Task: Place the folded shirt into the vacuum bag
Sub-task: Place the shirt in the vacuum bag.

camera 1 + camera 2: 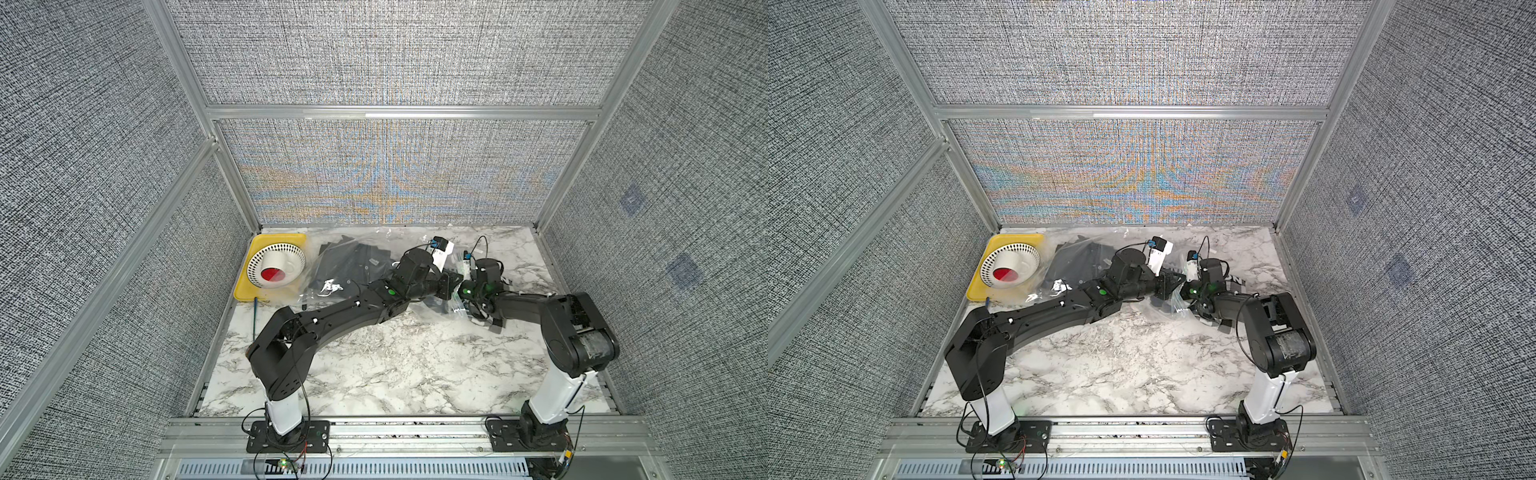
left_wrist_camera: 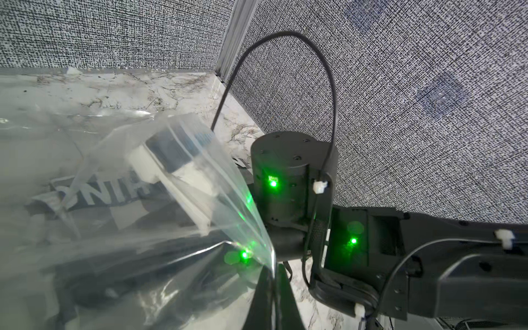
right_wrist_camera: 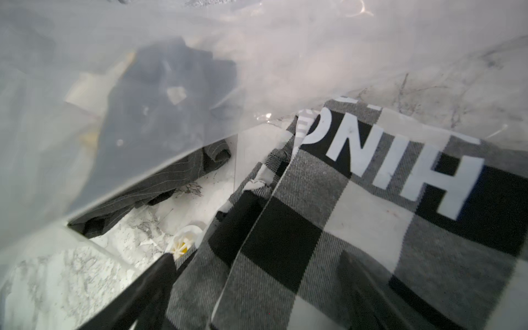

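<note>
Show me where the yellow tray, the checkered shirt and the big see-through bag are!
yellow tray (image 1: 282, 240): in a top view, on its bare far rim.
checkered shirt (image 3: 368, 225): right wrist view, on a pale square of the cloth.
vacuum bag (image 2: 183, 257): left wrist view, on the crinkled clear film.

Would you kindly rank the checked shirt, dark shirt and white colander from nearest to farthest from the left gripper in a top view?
1. Checked shirt, just right of the left gripper.
2. Dark shirt, under the vacuum bag plastic, leftward.
3. White colander, on the yellow tray, far left.
</note>
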{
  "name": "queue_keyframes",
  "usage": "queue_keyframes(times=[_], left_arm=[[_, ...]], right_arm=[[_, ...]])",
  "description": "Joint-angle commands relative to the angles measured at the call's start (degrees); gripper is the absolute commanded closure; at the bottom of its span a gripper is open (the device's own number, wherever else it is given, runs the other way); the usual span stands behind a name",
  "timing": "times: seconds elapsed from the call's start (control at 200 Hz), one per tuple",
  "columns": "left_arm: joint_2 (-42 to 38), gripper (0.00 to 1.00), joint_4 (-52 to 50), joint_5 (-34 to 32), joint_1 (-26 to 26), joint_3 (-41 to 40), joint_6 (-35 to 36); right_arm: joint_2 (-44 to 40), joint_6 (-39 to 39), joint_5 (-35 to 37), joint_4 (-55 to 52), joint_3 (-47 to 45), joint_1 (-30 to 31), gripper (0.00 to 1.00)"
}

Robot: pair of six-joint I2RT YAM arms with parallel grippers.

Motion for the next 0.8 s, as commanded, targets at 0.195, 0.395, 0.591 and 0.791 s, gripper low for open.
queue_keyframes(times=[0.195,0.395,0.591,0.791], left_arm=[[-1.4,1.0,5.2,-0.6,0.2,-1.8,0.9],[-2.0,1.0,7.0,0.0,0.2,-3.4,0.5],[-2.0,1.0,7.3,0.4,0.2,-3.8,0.3],[-2.1,1.0,7.8,0.6,0.2,-4.2,0.2]], right_arm=[[3.3,-2.4,10.1,-4.1,5.9,2.4,0.01],[7.2,-3.2,13.6,-7.0,11.9,4.1,0.01],[11.0,-4.8,19.5,-12.7,15.5,6.5,0.01],[15.0,-5.4,30.6,-23.2,19.8,9.4,0.03]])
